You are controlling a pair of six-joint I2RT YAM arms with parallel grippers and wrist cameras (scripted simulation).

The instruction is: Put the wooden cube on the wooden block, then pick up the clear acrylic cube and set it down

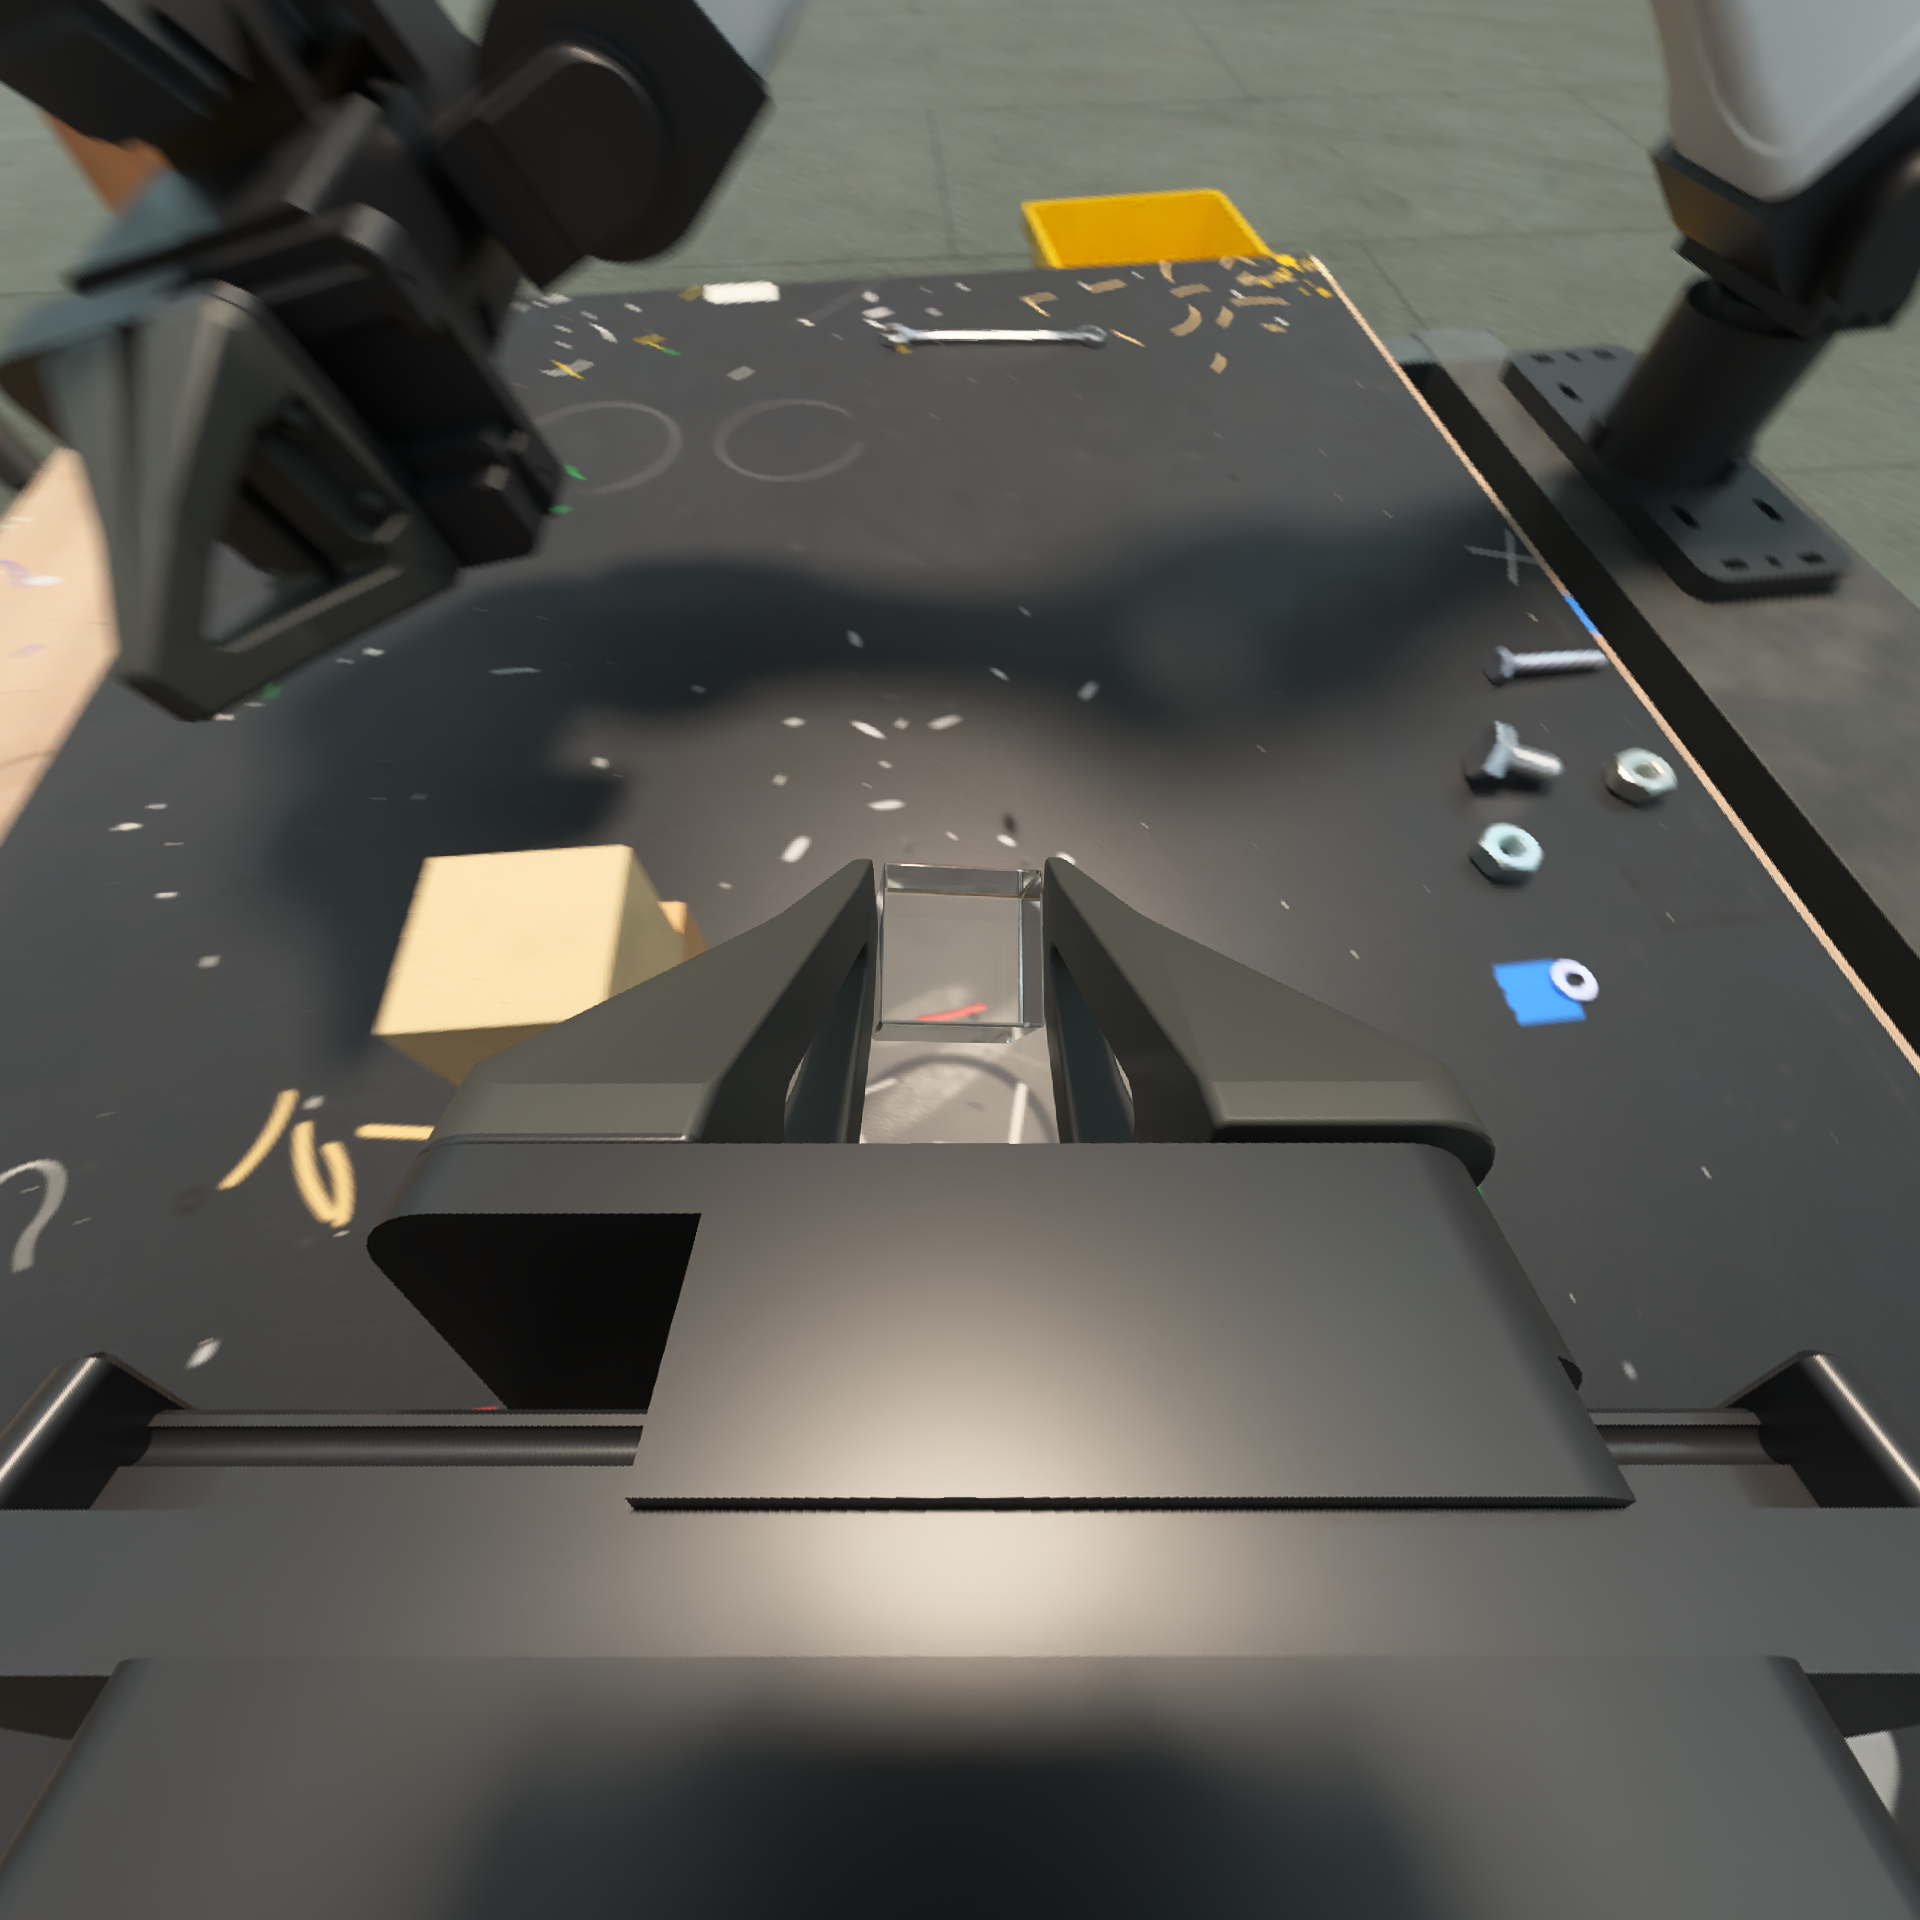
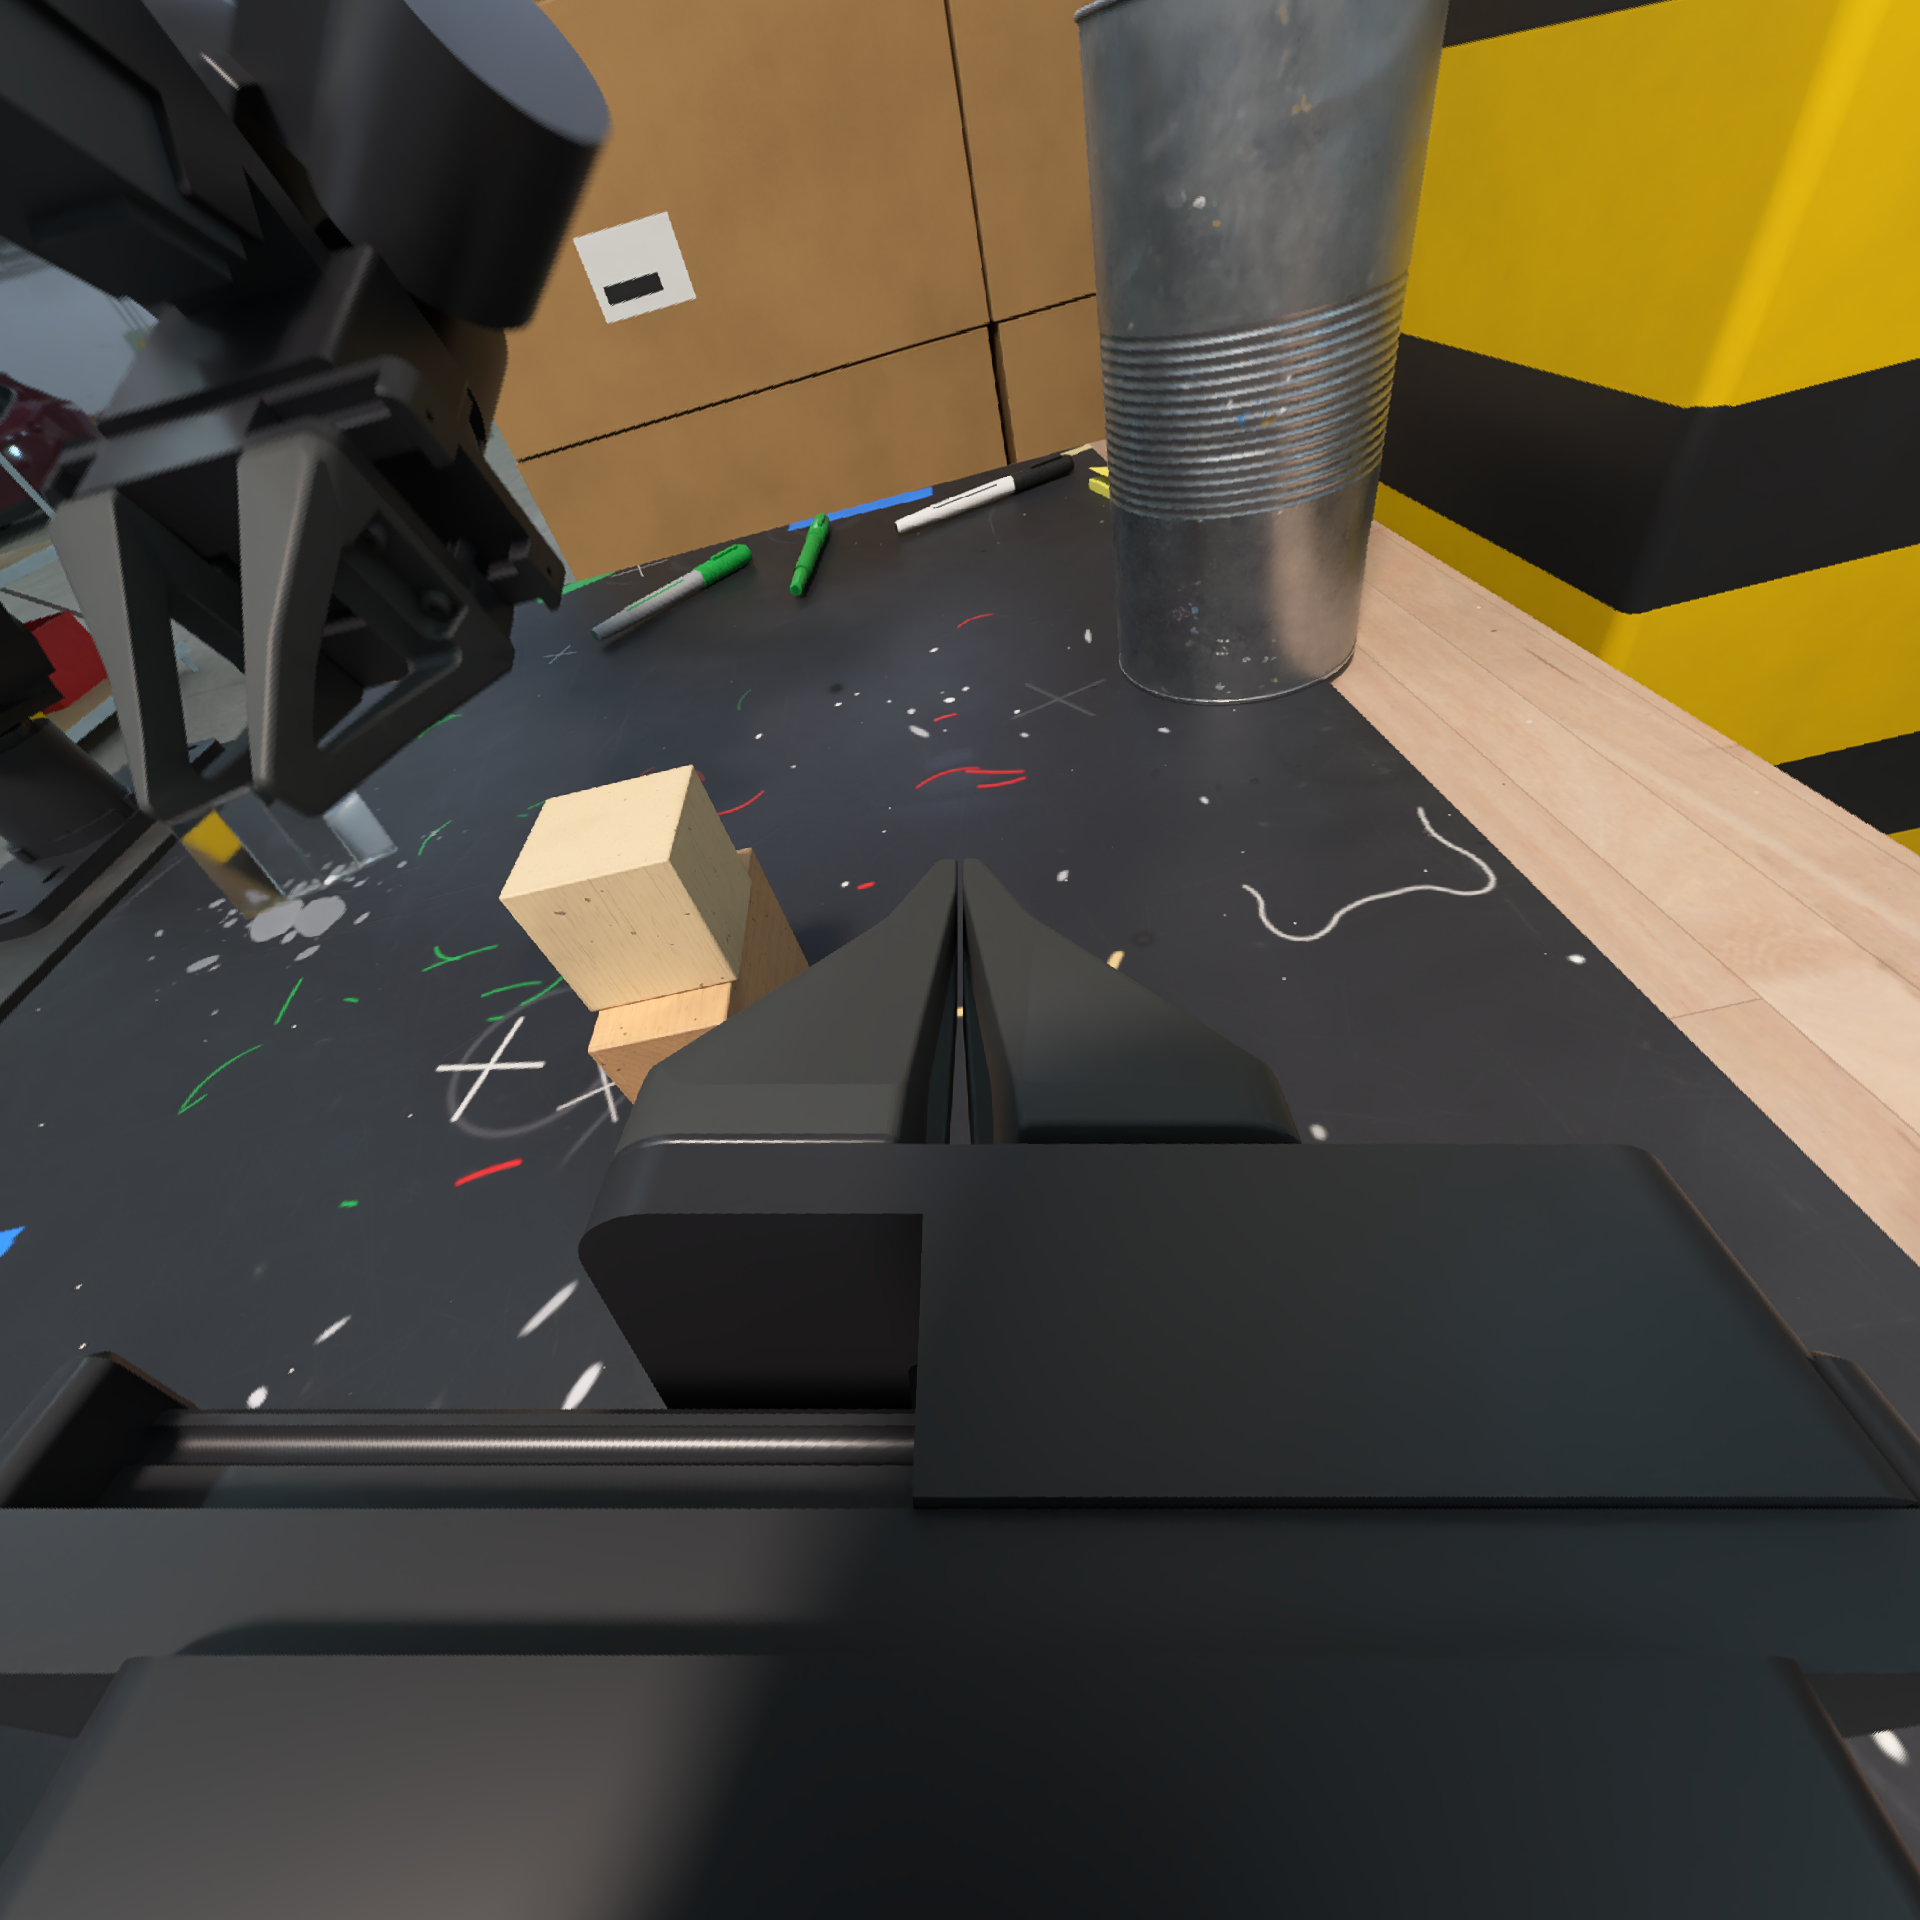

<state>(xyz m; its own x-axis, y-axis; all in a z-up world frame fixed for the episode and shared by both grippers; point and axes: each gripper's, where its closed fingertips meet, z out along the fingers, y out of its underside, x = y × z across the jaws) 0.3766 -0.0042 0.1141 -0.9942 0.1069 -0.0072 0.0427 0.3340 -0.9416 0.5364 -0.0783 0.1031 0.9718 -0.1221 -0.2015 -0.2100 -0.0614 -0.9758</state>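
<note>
The pale wooden cube [image 2: 634, 883] sits tilted on the darker wooden block [image 2: 675, 1023] on the black table. In the left wrist view the cube [image 1: 530, 945] hides most of the block [image 1: 677, 925]. My left gripper [image 1: 961, 873] is shut on the clear acrylic cube [image 1: 958, 951], just right of the wooden stack. It also shows in the right wrist view [image 2: 239, 810], holding the clear cube [image 2: 296, 842] low over the table. My right gripper [image 2: 958, 868] is shut and empty, right of the stack. It hangs at upper left in the left wrist view [image 1: 208, 665].
A yellow bin [image 1: 1143, 229] and a wrench [image 1: 992, 335] lie at the far table end. Bolts and nuts [image 1: 1538, 769] and blue tape with a washer [image 1: 1543, 992] are at the right. A tall metal can [image 2: 1247, 364], markers [image 2: 675, 587] and cardboard boxes [image 2: 779, 260] stand behind.
</note>
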